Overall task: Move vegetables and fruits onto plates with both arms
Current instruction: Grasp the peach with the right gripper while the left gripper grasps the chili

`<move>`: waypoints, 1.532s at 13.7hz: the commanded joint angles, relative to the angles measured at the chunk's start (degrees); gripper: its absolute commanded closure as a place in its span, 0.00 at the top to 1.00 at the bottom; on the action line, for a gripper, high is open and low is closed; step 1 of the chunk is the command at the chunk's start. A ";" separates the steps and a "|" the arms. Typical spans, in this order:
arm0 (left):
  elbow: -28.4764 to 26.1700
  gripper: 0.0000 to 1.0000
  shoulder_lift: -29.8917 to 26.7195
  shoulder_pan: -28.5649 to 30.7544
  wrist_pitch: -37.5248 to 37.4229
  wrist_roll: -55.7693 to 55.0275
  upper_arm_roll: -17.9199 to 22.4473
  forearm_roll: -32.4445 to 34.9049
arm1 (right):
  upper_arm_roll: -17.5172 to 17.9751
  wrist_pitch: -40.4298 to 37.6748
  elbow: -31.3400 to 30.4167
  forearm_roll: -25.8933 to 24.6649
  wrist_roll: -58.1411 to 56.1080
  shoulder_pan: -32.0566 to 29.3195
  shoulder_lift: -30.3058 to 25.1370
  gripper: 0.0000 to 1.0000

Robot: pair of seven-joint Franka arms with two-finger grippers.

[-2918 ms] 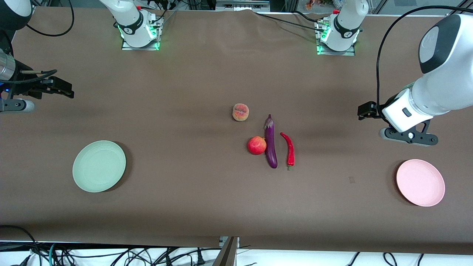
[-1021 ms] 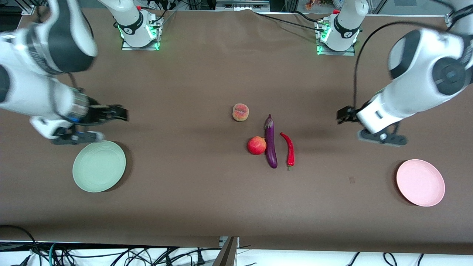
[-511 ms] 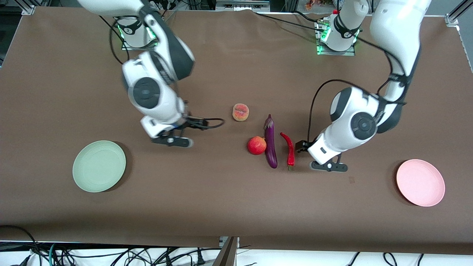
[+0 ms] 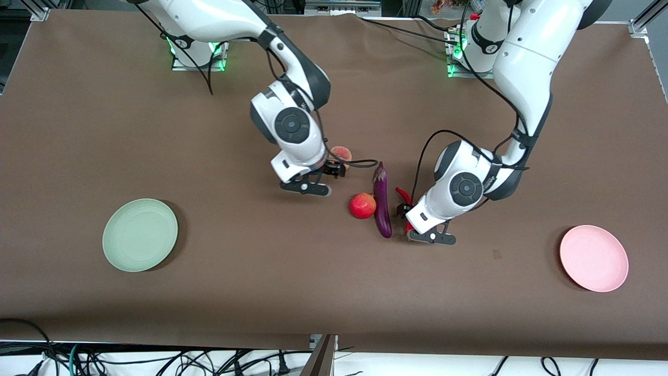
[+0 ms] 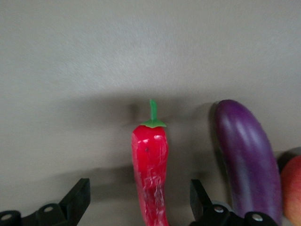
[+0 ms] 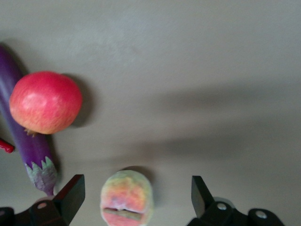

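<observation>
Green plate (image 4: 140, 235) sat well off from the eggplant (image 4: 382, 201), toward the right arm's end of the tabletop (image 4: 334, 292), nothing on it. Right tool (image 4: 334, 169) was down over the peach (image 4: 341, 153), which lay beside the eggplant's stem end toward the right arm's end and farther from the front camera. In the right wrist view the fingers (image 6: 70, 193) stood wide apart with the peach between them, not touching it; nothing held. Red fruit (image 4: 362, 205) lay just beside the eggplant, about mid-length, toward the right arm's end. Chili pepper (image 4: 408, 209) lay beside the eggplant toward the left arm's end. Left tool (image 4: 404, 210) was over it, fingers (image 5: 80, 200) spread either side of the pepper in the left wrist view (no contact seen), nothing gripped. Pink plate (image 4: 594, 257) sat well off from the eggplant toward the left arm's end, also bare.

Step in hand, as I judge it: both arms in pre-grasp, first picks. Next move calls for lowering a little and pinching each item, then lifting clear before carrying to the plates. The pepper is thin, so the pinch needs to be centred.
</observation>
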 commanded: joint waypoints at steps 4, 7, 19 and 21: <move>1.52 0.11 1.31 -0.79 0.65 -0.09 0.58 1.48 | -0.59 4.17 1.18 0.59 1.16 5.31 4.40 1.00; 1.43 0.01 0.88 -0.09 0.30 0.00 0.67 2.27 | -0.68 5.50 1.18 -0.19 1.16 7.34 6.95 1.00; 1.69 0.01 -5.54 1.75 -5.68 6.39 5.06 12.02 | -0.86 4.45 1.27 -1.25 -0.07 7.61 5.99 1.00; 1.78 0.01 -5.72 3.16 -5.59 15.60 7.94 16.84 | -1.03 3.14 1.35 -1.34 -0.24 7.52 5.55 1.00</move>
